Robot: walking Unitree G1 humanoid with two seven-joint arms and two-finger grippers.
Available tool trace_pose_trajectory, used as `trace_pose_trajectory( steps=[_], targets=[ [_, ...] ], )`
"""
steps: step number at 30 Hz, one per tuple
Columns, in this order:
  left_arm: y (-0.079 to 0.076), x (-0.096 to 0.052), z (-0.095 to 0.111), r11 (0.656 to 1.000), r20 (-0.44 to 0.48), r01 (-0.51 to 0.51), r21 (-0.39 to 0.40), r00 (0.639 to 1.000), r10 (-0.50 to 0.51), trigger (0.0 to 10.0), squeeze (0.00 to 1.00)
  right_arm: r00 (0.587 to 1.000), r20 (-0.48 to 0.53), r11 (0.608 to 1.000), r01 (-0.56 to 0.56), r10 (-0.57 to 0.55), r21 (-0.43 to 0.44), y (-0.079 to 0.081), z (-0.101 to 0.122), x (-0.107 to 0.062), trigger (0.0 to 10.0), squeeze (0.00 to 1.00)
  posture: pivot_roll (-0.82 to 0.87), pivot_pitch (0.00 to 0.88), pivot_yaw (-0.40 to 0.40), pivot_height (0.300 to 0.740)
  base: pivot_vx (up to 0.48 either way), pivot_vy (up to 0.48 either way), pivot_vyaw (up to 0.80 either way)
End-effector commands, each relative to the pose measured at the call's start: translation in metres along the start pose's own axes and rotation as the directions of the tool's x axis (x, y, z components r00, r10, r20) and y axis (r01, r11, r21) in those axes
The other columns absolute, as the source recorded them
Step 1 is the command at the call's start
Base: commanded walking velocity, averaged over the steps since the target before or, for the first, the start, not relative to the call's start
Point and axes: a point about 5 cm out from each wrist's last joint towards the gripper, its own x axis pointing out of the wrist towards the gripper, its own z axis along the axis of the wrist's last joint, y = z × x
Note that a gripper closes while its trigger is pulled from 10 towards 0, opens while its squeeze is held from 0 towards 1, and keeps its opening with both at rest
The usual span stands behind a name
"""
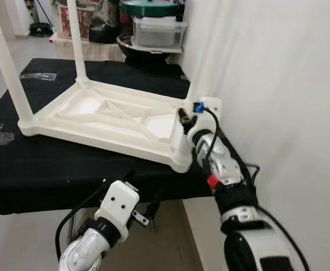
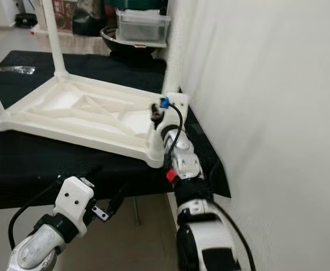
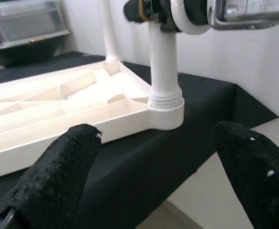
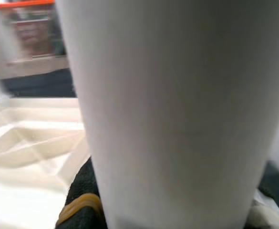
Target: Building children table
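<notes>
Right end effector is clamped round the near-right white plastic table leg, low down, just above its threaded collar at the corner socket. Left end effector hangs slightly above and in front of the worktop edge, fingers spread wide, holding nothing, aimed at that same corner.

Largest first: black cloth-covered worktop carries the white plastic children's tabletop, upside-down, ribbed underside up, long axis running from far left to near right, approx. along the worktop. Legs stand upright in the sockets, pointing at the ceiling; three others look seated.

Step in hand, as I read it: seating/twisting the last leg. Next move prob. needs a firm turn about the leg's vertical axis w/ downward pressure, tabletop kept from sliding.
</notes>
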Motion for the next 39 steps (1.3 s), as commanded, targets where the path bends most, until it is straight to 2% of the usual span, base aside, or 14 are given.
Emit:
trace_pose_trajectory(
  steps=[1, 4, 5, 6, 13, 14, 20, 24, 28, 34, 35, 37, 38, 39],
  targets=[
    [-0.003, 0.000, -0.001, 1.000, -0.011, 0.018, -0.005, 1.000, -0.018, 10.0, 0.00, 0.983, -0.099, 0.985, 0.162, -0.157, 0.052, -0.015, -0.020, -0.007, 0.0, 0.00, 0.12, 0.040, -0.127, 0.740, 0.000, 0.000, 0.00],
    [-0.003, 0.001, -0.001, 1.000, -0.010, 0.023, 0.005, 1.000, -0.023, 10.0, 0.00, 0.983, -0.106, 0.979, 0.162, -0.149, 0.123, 0.005, -0.024, -0.014, 2.0, 0.00, 0.12, 0.042, -0.122, 0.740, 0.000, 0.000, 0.00],
    [-0.003, 0.001, -0.001, 1.000, -0.010, 0.024, 0.013, 1.000, -0.024, 10.0, 0.00, 0.992, -0.098, 0.981, 0.101, -0.086, 0.166, 0.019, -0.023, -0.015, 10.0, 0.00, 0.12, 0.040, -0.125, 0.740, 0.000, 0.000, 0.00],
    [-0.002, 0.001, -0.002, 1.000, -0.013, 0.021, 0.013, 1.000, -0.021, 10.0, 0.00, 0.994, -0.068, 0.969, -0.066, 0.085, 0.240, 0.042, -0.018, -0.015, 10.0, 1.00, 0.12, 0.039, -0.125, 0.740, 0.000, 0.000, 0.00],
    [-0.002, 0.003, 0.000, 1.000, -0.003, 0.018, -0.007, 1.000, -0.018, 10.0, 0.00, 0.994, 0.015, 0.968, -0.106, 0.105, 0.228, 0.040, -0.002, -0.010, 10.0, 0.89, 0.11, 0.030, -0.118, 0.740, 0.000, 0.000, 0.00],
    [-0.003, 0.003, 0.000, 1.000, -0.003, 0.027, 0.002, 1.000, -0.027, 10.0, 0.00, 0.987, 0.037, 0.953, -0.162, 0.158, 0.254, 0.037, 0.003, -0.007, 10.0, 0.00, 0.11, 0.027, -0.122, 0.740, 0.000, 0.000, 0.00],
    [-0.007, 0.000, -0.007, 0.998, -0.025, 0.060, 0.019, 0.998, -0.059, 10.0, 0.00, 0.883, 0.168, 0.860, -0.465, 0.437, 0.208, 0.020, 0.014, -0.005, 10.0, 0.00, 0.09, 0.030, -0.105, 0.740, 0.000, 0.000, 0.00],
    [-0.007, 0.001, -0.007, 0.998, -0.025, 0.059, 0.020, 0.998, -0.058, 10.0, 0.00, 0.666, 0.101, 0.643, -0.742, 0.739, 0.189, 0.015, 0.014, -0.015, 10.0, 0.00, 0.10, 0.025, -0.116, 0.740, 0.000, 0.000, 0.00],
    [-0.011, 0.002, -0.007, 0.997, -0.020, 0.075, 0.035, 0.997, -0.075, 10.0, 0.00, 0.308, -0.030, 0.309, -0.944, 0.951, 0.114, 0.020, 0.010, -0.037, 10.0, 0.00, 0.12, 0.000, -0.122, 0.740, 0.000, 0.000, 0.00],
    [-0.012, 0.000, -0.008, 0.996, -0.019, 0.078, 0.046, 0.997, -0.077, 10.0, 0.00, 0.137, -0.113, 0.144, -0.988, 0.984, 0.058, 0.031, 0.002, -0.042, 10.0, 0.00, 0.14, 0.000, -0.140, 0.740, 0.000, 0.000, 0.00],
    [-0.011, 0.000, -0.008, 0.996, -0.019, 0.076, 0.048, 0.997, -0.075, 10.0, 0.00, 0.149, -0.126, 0.158, -0.986, 0.981, 0.061, 0.034, 0.002, -0.038, 5.8, 0.00, 0.14, 0.000, -0.140, 0.740, 0.000, 0.000, 0.00],
    [-0.011, 0.000, -0.008, 0.996, -0.019, 0.076, 0.048, 0.997, -0.075, 10.0, 0.00, 0.149, -0.126, 0.158, -0.986, 0.981, 0.061, 0.034, 0.002, -0.038, 5.8, 0.00, 0.14, 0.000, -0.140, 0.740, 0.000, 0.000, 0.00],
    [-0.012, 0.000, -0.008, 0.996, -0.018, 0.075, 0.048, 0.997, -0.074, 10.0, 0.00, 0.194, -0.137, 0.201, -0.979, 0.971, 0.041, 0.037, 0.000, -0.034, 0.0, 0.00, 0.14, 0.000, -0.145, 0.740, 0.000, 0.000, 0.00],
    [-0.012, 0.000, -0.008, 0.996, -0.017, 0.075, 0.050, 0.997, -0.074, 10.0, 0.00, 0.274, -0.134, 0.279, -0.960, 0.952, 0.017, 0.039, 0.000, -0.027, 0.0, 0.00, 0.15, 0.000, -0.147, 0.740, 0.000, 0.000, 0.00]
  ],
)
